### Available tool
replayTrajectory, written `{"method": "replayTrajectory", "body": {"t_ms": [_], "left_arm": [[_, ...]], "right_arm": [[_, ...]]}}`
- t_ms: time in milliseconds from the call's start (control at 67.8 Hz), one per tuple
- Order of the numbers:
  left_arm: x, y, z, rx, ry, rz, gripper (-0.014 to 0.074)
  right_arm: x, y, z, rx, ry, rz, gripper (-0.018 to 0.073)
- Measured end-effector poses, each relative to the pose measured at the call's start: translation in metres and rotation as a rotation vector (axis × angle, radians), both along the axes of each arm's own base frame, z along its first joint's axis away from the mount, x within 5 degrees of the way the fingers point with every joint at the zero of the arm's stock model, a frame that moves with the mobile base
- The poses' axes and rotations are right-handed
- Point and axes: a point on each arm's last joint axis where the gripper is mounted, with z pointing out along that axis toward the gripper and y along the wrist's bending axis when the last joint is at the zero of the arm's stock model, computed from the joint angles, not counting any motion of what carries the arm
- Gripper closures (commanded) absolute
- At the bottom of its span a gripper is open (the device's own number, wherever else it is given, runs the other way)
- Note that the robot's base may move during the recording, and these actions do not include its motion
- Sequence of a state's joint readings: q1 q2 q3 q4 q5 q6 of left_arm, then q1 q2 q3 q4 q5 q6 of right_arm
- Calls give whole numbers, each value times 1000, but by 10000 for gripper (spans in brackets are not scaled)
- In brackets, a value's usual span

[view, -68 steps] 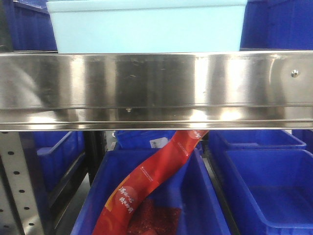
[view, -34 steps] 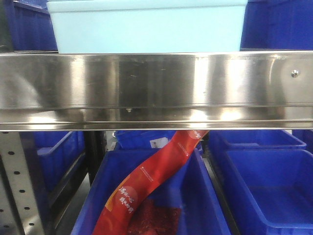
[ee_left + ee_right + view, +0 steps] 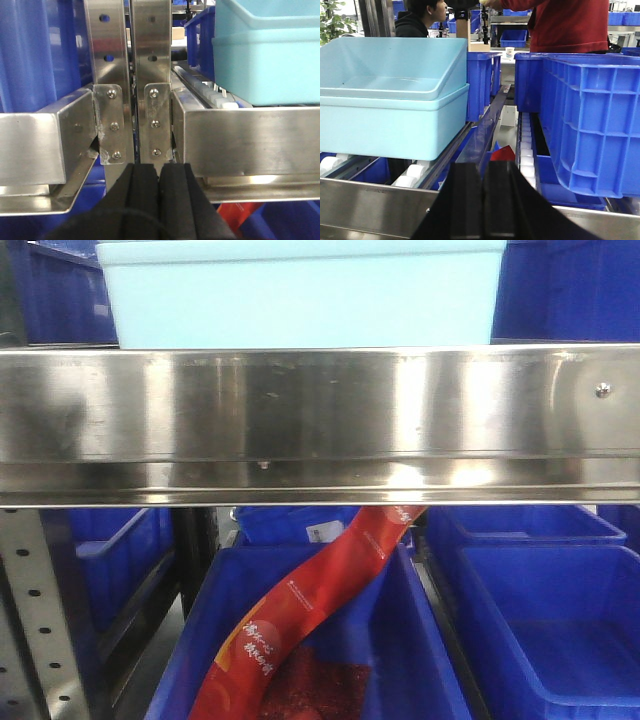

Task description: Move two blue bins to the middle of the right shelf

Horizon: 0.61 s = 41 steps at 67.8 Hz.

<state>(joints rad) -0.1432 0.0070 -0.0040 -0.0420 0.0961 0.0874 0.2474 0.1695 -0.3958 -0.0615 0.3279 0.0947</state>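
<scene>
Blue bin [image 3: 390,100] on shelf [image 3: 320,415] rollers, inner bin tilted; both grippers (L [image 3: 159,187], R [image 3: 482,192]) closed, empty; risk: nested bin w/ loose seat slips if nudged.

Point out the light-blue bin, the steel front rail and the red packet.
light-blue bin [image 3: 300,302]: front view, middle of its front wall.
steel front rail [image 3: 320,405]: front view, centre of its brushed face.
red packet [image 3: 310,610]: front view, midway along the strip, over the dark blue crate.
</scene>
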Motion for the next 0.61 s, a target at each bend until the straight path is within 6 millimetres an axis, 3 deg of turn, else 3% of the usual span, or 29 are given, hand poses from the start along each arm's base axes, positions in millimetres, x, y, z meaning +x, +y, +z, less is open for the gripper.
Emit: {"method": "replayTrajectory", "body": {"t_ms": [605], "left_arm": [[0,0,2,-18,-40,1,707]], "right_arm": [[0,0,0,0,0,0,721]]}}
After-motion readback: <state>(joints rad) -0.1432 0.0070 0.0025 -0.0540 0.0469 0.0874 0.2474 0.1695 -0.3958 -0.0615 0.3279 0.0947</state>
